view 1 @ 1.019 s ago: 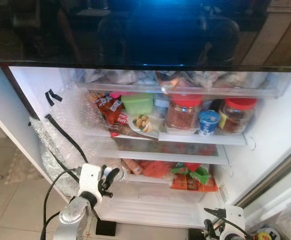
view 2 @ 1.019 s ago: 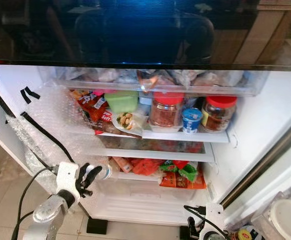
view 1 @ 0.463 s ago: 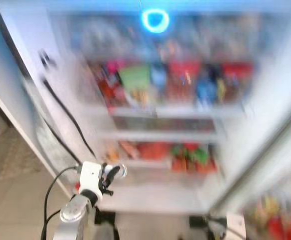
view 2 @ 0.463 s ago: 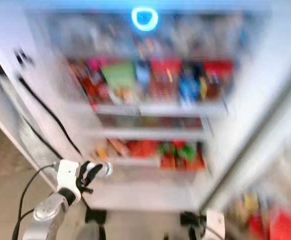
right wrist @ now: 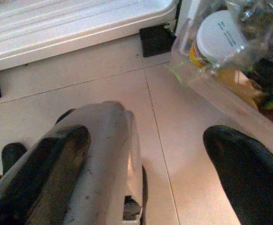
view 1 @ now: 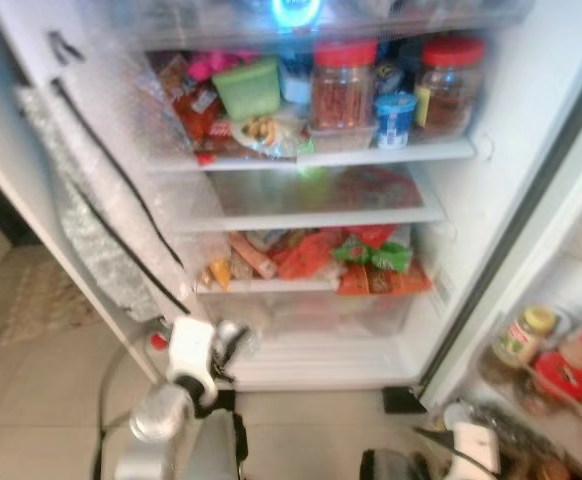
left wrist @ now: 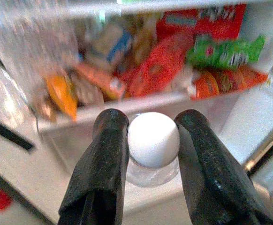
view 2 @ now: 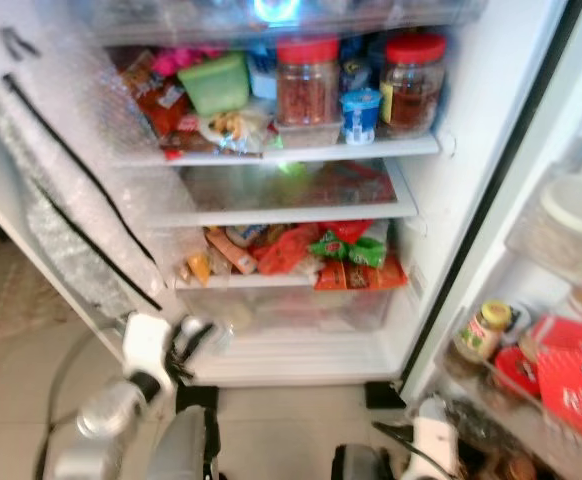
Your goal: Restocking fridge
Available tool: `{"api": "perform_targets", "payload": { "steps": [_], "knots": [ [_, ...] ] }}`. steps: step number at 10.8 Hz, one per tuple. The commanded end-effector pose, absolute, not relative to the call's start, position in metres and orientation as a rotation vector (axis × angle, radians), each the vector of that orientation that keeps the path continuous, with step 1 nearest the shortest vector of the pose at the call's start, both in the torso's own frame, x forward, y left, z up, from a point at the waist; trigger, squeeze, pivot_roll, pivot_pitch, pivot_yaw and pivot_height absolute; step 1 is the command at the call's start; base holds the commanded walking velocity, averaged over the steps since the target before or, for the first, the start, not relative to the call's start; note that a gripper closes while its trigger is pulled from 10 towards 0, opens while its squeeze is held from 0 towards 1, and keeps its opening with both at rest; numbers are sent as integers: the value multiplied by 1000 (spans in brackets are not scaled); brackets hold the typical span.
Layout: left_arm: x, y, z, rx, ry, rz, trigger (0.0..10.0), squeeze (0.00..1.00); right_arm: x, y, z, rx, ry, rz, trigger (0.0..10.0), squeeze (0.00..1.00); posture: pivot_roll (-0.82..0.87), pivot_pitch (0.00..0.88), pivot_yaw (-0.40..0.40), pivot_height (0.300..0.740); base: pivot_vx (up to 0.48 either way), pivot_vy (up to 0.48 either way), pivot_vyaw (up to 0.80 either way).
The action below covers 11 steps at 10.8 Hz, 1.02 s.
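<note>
White-capped bottle (left wrist: 153, 140) between left fingers (left wrist: 103, 164), snack packets (left wrist: 164, 65) behind.

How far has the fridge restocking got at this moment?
Done: the white fridge stands open, its glass shelves already holding jars and snack packets. In hand: the left pincer is shut on a clear plastic bottle with a white cap, held low before the clear bottom drawer. Left: placing the bottle inside. The right pincer hangs open over the tiled floor.
</note>
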<state>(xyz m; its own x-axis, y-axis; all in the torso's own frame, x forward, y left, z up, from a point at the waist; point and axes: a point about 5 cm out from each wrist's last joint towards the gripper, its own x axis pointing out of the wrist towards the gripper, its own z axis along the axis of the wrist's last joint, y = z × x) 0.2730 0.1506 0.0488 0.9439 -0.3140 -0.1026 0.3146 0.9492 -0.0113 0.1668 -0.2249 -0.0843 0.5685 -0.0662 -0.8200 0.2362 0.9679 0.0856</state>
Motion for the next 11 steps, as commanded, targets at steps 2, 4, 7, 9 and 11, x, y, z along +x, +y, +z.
{"api": "perform_targets", "payload": {
  "steps": [2, 4, 7, 9, 11],
  "knots": [
    [285, 153, 72, 46, -5, -292, 10000, 0, 166, -227, -84, 208, 950, -187, 10000, 0, -78, 27, 8, 600, 0, 0, 0],
    [292, 147, 95, 105, -126, -296, 10000, 0, 166, -226, -84, 210, 950, -185, 10000, 0, -77, 28, 9, 600, 0, 0, 0],
    [304, 144, 121, 188, -259, -261, 10000, 0, 167, -226, -84, 212, 949, -179, 10000, 0, -78, 27, 8, 600, 0, 0, 0],
    [307, 144, 121, 180, -259, -242, 10000, 0, 168, -225, -84, 213, 947, -173, 10000, 0, -77, 22, 5, 600, 124, 0, 0],
    [307, 142, 121, 192, -269, -244, 10000, 0, 169, -225, -84, 216, 947, -171, 10000, 0, -76, 20, 9, 600, 253, 0, 0]
  ]
}}
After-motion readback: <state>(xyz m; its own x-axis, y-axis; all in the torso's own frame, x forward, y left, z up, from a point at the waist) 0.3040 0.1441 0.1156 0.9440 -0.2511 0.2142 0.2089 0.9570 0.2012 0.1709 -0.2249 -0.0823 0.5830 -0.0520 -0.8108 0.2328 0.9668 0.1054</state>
